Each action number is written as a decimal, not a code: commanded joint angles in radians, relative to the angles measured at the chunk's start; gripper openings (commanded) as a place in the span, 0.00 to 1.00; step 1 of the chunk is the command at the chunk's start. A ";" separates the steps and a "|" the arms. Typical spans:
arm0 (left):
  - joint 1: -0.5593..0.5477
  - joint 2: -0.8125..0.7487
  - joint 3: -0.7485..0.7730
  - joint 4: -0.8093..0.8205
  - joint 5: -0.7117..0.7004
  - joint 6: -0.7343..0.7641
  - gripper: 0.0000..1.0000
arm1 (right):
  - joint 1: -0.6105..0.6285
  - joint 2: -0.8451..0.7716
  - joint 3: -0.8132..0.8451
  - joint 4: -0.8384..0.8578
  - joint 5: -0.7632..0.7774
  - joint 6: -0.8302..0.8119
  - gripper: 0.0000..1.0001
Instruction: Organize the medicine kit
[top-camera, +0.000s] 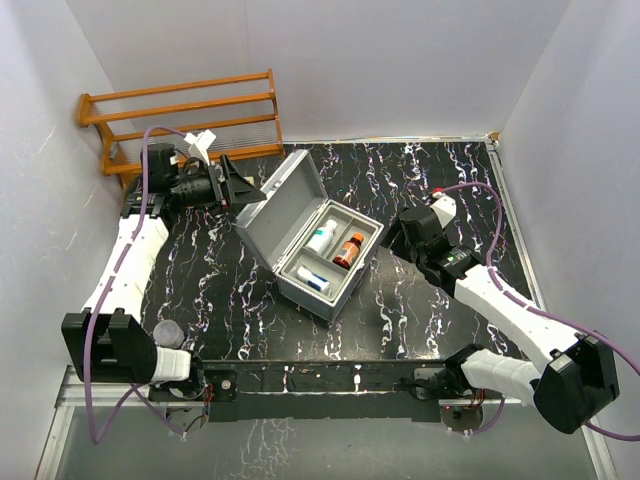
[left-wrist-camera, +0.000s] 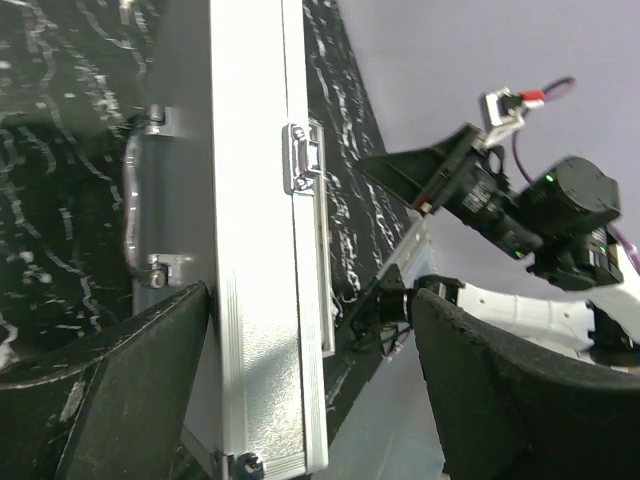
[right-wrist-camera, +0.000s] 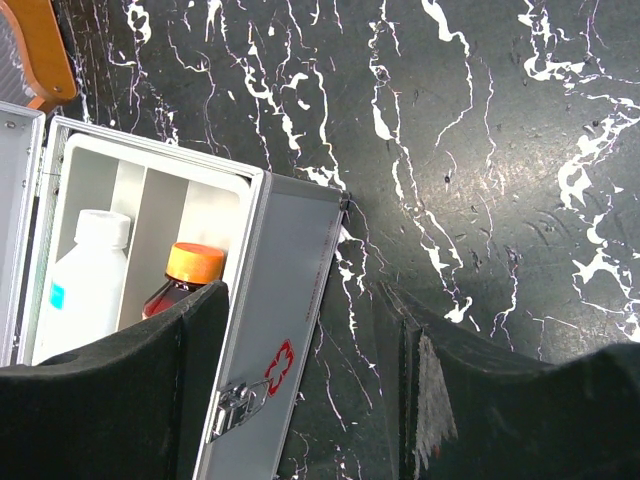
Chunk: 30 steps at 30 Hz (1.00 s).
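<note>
The medicine kit (top-camera: 346, 288), a silver-grey metal case, lies open mid-table with its lid (top-camera: 285, 200) raised toward the back left. Inside are a white bottle (top-camera: 322, 237), an orange-capped brown bottle (top-camera: 349, 250) and a small white and blue container (top-camera: 313, 280). My left gripper (top-camera: 245, 188) is open and straddles the lid's free edge (left-wrist-camera: 262, 300); one finger (left-wrist-camera: 140, 390) lies by the handle side, the other stands well apart. My right gripper (top-camera: 396, 236) is part open and hovers just to the right of the case, with neither finger over the inside.
A wooden rack (top-camera: 180, 110) stands at the back left, just behind the left arm. White walls close in the black marbled table (top-camera: 430, 180) on three sides. In the left wrist view the right arm (left-wrist-camera: 540, 210) shows beyond the lid.
</note>
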 joint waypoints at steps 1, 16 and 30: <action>-0.070 -0.058 -0.009 0.050 0.086 -0.083 0.80 | -0.003 -0.026 0.007 0.050 0.008 0.005 0.57; -0.289 -0.047 -0.066 0.228 0.056 -0.233 0.76 | -0.003 -0.103 0.007 0.015 0.069 0.061 0.56; -0.289 0.069 -0.090 0.052 -0.284 -0.068 0.79 | -0.002 -0.067 -0.014 0.162 -0.229 -0.016 0.57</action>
